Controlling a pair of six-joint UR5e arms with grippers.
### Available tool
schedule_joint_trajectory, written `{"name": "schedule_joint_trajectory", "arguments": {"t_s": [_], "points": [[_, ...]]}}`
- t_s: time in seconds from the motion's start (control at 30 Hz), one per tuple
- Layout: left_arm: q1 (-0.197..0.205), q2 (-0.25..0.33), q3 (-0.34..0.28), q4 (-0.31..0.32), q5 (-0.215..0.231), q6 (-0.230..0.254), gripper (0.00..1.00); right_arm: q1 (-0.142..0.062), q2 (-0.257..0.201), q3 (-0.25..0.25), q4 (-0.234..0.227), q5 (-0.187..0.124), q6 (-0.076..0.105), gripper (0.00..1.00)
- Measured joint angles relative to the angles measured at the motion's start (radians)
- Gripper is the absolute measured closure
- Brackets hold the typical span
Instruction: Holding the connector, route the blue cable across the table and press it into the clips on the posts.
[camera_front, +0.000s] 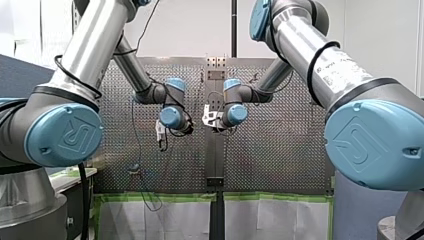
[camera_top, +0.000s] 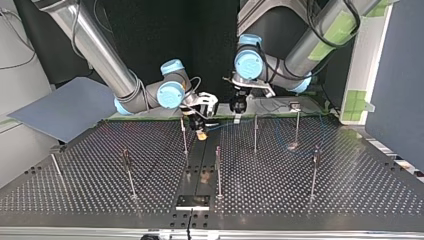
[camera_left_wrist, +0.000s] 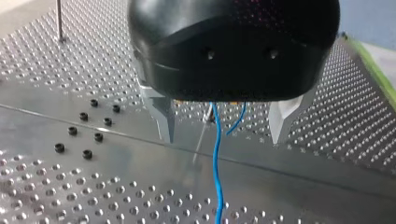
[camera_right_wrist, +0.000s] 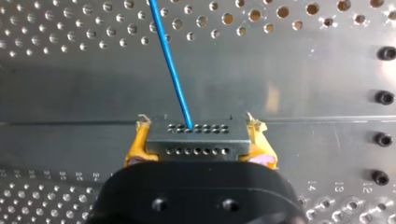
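At right gripper, yellow pads pinch connector from both sides. From connector's face, blue cable runs ahead over perforated table. At left gripper, metal fingers spread wide; cable hangs between them, clear of both.

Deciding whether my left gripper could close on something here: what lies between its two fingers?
In the left wrist view, the blue cable runs between the fingers of my left gripper, which stand apart; it touches neither.
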Motion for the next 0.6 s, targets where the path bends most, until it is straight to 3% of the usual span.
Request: {"name": "schedule_joint_trajectory", "arguments": {"t_s": [0.23, 0.6], "points": [[-0.011, -0.064, 0.064, 0.007, -0.054, -0.002, 0.00, -0.001, 0.000, 0.000, 0.001, 0.000, 0.000, 1.00], [-0.020, -0.115, 0.162, 0.011, -0.071, -0.006, 0.00, -0.003, 0.000, 0.000, 0.001, -0.001, 0.000, 1.00]]}}
